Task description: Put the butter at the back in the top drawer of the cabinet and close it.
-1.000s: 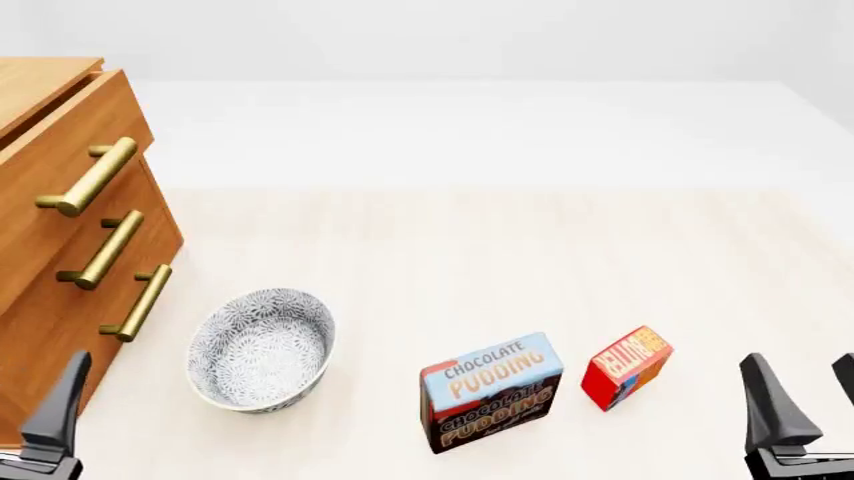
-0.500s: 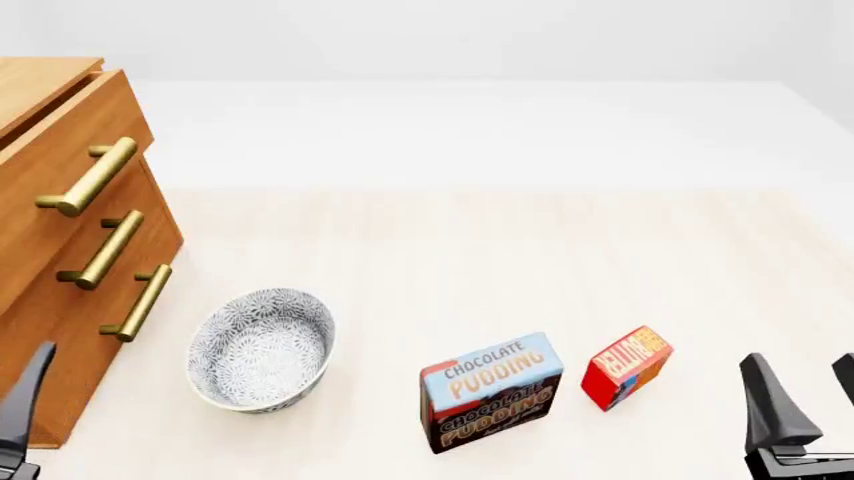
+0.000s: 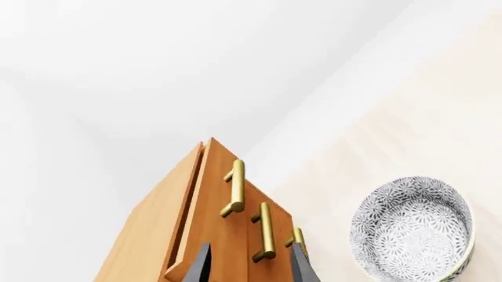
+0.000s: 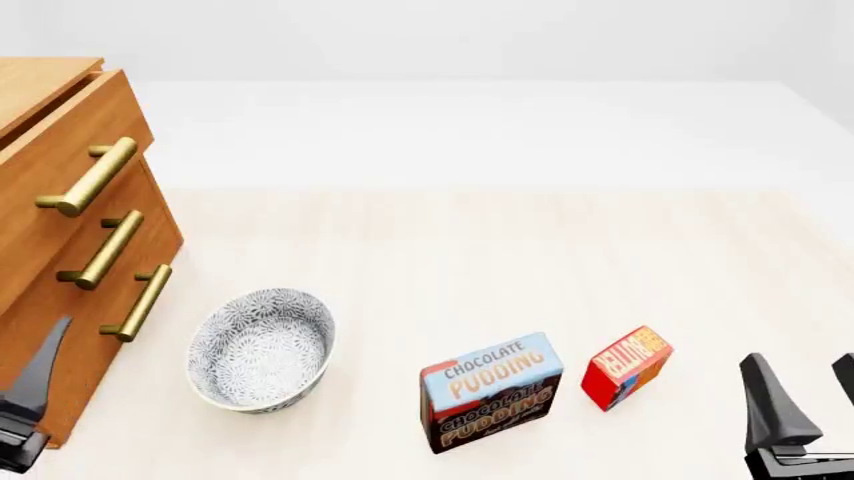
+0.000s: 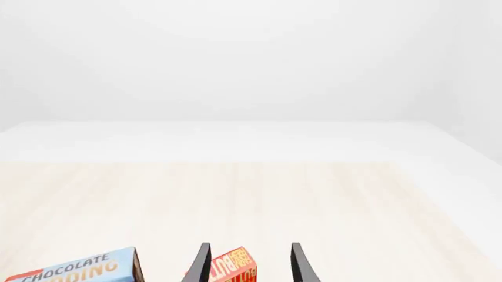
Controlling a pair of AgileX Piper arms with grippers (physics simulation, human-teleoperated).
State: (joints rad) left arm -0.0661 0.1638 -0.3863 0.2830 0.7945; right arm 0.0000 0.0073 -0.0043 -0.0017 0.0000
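Observation:
The butter [image 4: 627, 365], a small red and orange box, stands on the table at the front right, just left of my right gripper [image 4: 807, 378]. That gripper is open and empty. In the right wrist view the butter [image 5: 235, 267] shows low between the open fingers [image 5: 206, 258]. The wooden cabinet [image 4: 60, 250] stands at the left. Its top drawer [image 4: 60, 135] has a brass handle [image 4: 91, 177]. My left gripper [image 4: 30, 385] is open and empty, low in front of the cabinet's bottom corner. In the left wrist view the gripper [image 3: 250, 245] points at the drawer handles [image 3: 264, 232].
A patterned bowl [image 4: 260, 347] sits right of the cabinet and shows in the left wrist view [image 3: 412, 226]. A chocolate pudding box [image 4: 490, 390] stands left of the butter, partly visible in the right wrist view [image 5: 74, 270]. The table edge runs across the back.
My left gripper moved left toward the cabinet, then came back slightly right and up. The right gripper, butter and cabinet have not moved.

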